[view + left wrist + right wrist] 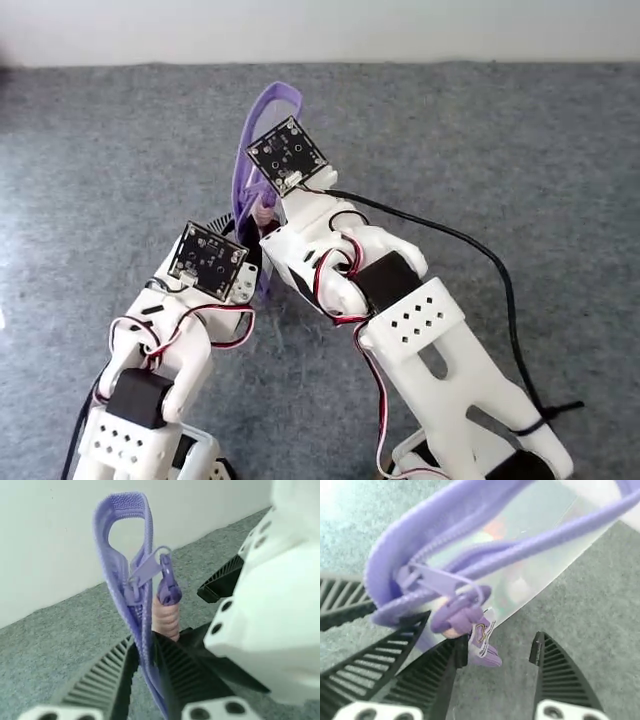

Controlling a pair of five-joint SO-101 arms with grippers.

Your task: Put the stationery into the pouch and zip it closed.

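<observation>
Now, the left gripper [145,655] clamps the pouch [114,575] upright above the middle of the table [550,150]; the right gripper [500,647] hangs jaws apart beside the zip pull [440,582]; best, I judge, to pinch that tab squarely and draw straight along the teeth.

The left gripper [148,656] pinches the purple pouch [123,555] edge-on between its black ribbed fingers [176,666] — the pouch stands upright, its zipper pull [148,570] hanging forward. A pinkish, purple-capped item [166,611] sits just behind. The other arm's white body [272,610] is close beside, over grey table [55,635].
</observation>
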